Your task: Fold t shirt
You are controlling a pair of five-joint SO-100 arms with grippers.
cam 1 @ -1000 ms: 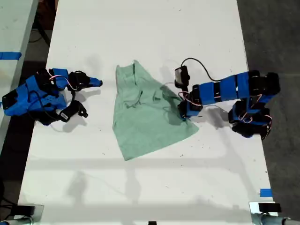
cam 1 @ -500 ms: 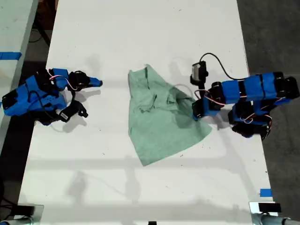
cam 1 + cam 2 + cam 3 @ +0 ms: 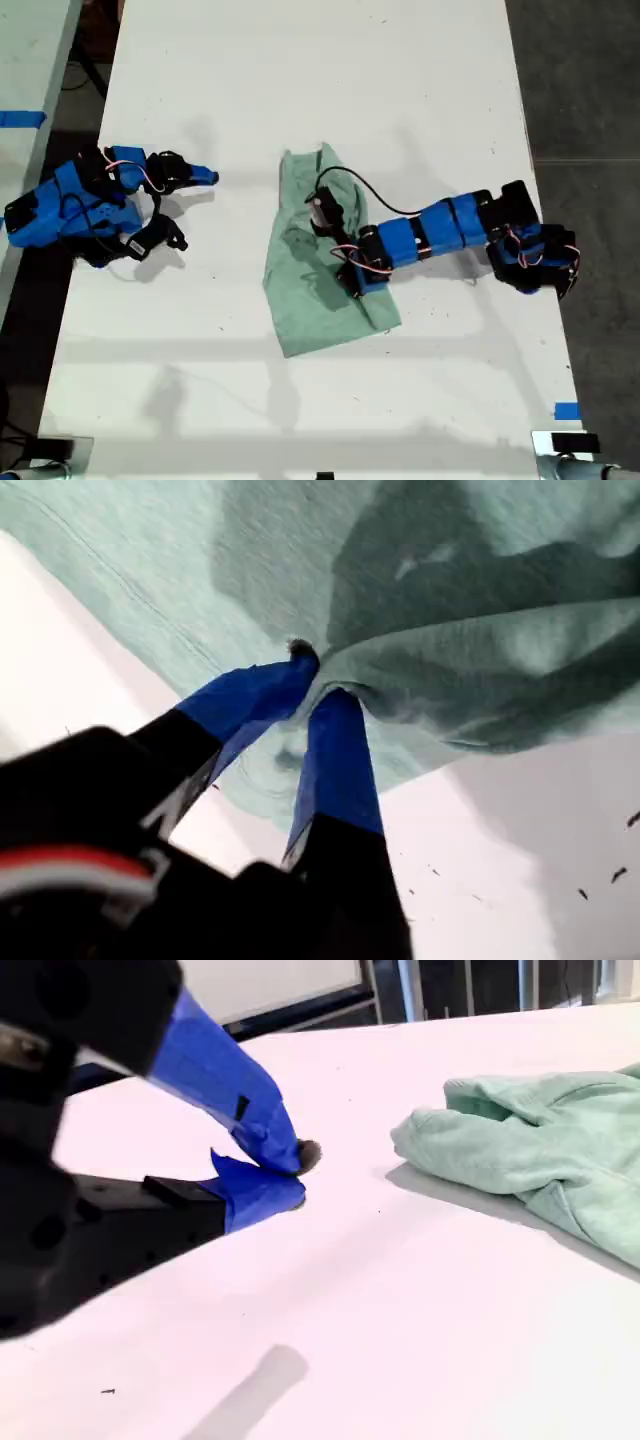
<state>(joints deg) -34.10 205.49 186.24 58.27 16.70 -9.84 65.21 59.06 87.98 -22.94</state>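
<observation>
Soft, wrinkled mint t shirt [image 3: 320,270] lies bunched mid-table [image 3: 300,70]. My first gripper [image 3: 350,282], arm stretched in from the exterior view's right, pinches a cloth fold tight. My second gripper [image 3: 290,1170] rests aside, jaws closed on nothing.

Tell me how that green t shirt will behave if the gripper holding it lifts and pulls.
The t shirt looks soft and wrinkled, so it will probably droop and fold rather than hold shape. My first gripper pinches a bunched fold, so only that part likely rises first. It appears thin and light, so the rest may drag across the table.
</observation>
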